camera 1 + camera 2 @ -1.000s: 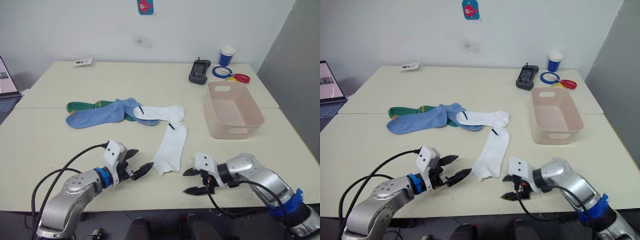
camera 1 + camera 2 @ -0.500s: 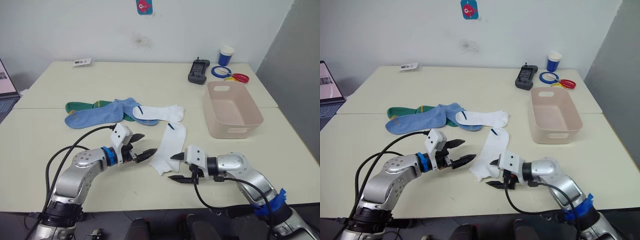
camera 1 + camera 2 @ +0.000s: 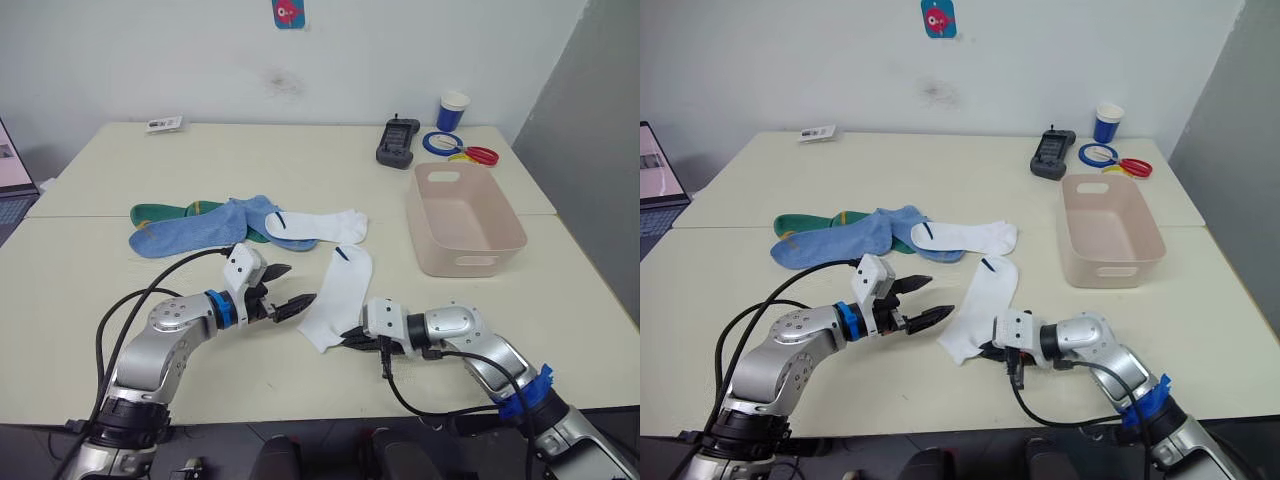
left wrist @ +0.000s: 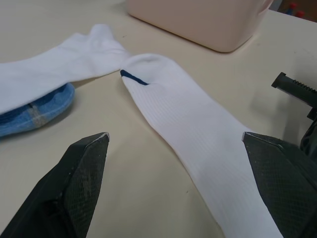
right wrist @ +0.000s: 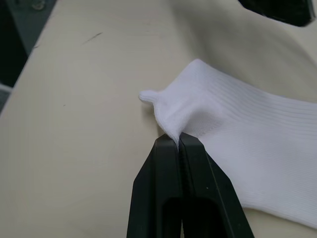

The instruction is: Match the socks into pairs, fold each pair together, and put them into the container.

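Now the right end effector (image 5: 178,144) has closed on the cuff corner of the near white sock (image 3: 338,292), its two fingers pressed together with a small tuft of fabric pinched between them; half a second ago it was still spread open just short of that edge. The sock otherwise lies flat on the bench (image 3: 90,300), its dark-trimmed toe pointing toward the far side, close to the cuff of the second white sock (image 3: 318,226). The left end effector (image 3: 284,290) hovers wide open over the near left edge of the same sock, holding nothing, having moved in from the near left over the last second. That grip likely means the matching of the white pair is starting: the near sock can be lifted or dragged onto its mate. The light blue socks (image 3: 190,232) and the dark green socks (image 3: 165,212) lie heaped at the left, overlapped by the second white sock's toe end. The container (image 3: 464,221) stands empty at the right, well apart from the socks, so nothing is folded or put away yet.
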Controlling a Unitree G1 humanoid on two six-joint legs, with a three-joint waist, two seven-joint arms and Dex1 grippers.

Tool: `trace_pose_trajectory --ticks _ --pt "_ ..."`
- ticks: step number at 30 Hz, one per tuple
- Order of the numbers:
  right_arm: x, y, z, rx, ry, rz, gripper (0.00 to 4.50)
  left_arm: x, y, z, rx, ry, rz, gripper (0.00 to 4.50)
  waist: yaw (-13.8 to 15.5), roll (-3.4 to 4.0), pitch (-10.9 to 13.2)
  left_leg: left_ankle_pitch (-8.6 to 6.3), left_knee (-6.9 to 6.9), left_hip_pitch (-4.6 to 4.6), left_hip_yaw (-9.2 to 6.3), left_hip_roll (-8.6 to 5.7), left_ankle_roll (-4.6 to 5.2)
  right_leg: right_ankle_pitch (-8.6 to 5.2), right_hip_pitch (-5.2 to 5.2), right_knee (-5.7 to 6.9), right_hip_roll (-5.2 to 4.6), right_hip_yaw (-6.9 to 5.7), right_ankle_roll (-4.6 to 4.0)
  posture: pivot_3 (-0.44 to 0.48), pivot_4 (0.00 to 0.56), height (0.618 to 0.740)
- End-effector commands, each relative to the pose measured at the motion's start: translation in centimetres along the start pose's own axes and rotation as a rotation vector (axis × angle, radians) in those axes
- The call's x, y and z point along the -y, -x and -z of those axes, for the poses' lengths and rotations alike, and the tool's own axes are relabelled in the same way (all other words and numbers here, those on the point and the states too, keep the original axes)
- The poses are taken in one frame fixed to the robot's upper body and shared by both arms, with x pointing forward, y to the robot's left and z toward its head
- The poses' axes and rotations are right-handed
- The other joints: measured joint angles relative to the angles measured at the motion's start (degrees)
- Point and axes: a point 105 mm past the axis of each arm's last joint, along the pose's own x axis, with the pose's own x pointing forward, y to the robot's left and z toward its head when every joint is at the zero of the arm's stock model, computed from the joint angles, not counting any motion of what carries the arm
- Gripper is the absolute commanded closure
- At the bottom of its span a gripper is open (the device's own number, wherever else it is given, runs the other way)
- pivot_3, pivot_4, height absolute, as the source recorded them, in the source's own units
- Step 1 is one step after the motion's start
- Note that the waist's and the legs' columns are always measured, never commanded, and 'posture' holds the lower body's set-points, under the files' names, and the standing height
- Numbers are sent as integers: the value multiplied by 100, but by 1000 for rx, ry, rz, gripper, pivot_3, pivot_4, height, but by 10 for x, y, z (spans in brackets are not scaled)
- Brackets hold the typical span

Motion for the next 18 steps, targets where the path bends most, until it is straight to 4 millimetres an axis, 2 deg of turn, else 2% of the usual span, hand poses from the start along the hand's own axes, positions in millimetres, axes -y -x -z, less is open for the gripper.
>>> trace_pose_trajectory --ticks 1,3,5,8,12,15,18 --pt "-27 13 -5 -8 113 -200 4479 3 0 -16 20 -59 34 0 4 2 1 0 1 1 1 -2 0 0 0 0 -1 0 0 0 150 740" --pt "-45 31 5 -67 213 -314 4479 3 -8 -20 9 -78 71 0 34 1 1 0 1 0 -1 -2 0 0 3 -4 -1 -2 0 0 150 740" --pt "-54 42 10 -92 280 -367 4479 3 -18 -22 1 -94 102 0 85 1 1 0 2 0 1 -7 1 -1 4 -8 -2 -3 1 0 150 740" --pt "-57 48 11 -76 303 -373 4479 6 -39 -20 -31 -113 151 0 122 -1 0 0 2 1 6 -7 1 -1 6 -9 0 1 1 0 150 740" --pt "-55 48 12 -70 302 -362 4479 19 -54 -3 -128 -125 270 0 91 0 0 0 4 4 11 -3 0 0 4 -4 8 8 1 0 150 740" --pt "-54 46 11 -60 298 -346 4500 22 -58 6 -169 -153 298 635 86 0 0 1 4 7 3 1 1 0 4 1 12 6 0 0 150 740" --pt "-53 46 10 -54 289 -331 4500 19 -61 4 -152 -158 283 1602 92 0 0 1 5 6 0 0 0 0 4 2 11 3 0 0 150 740"
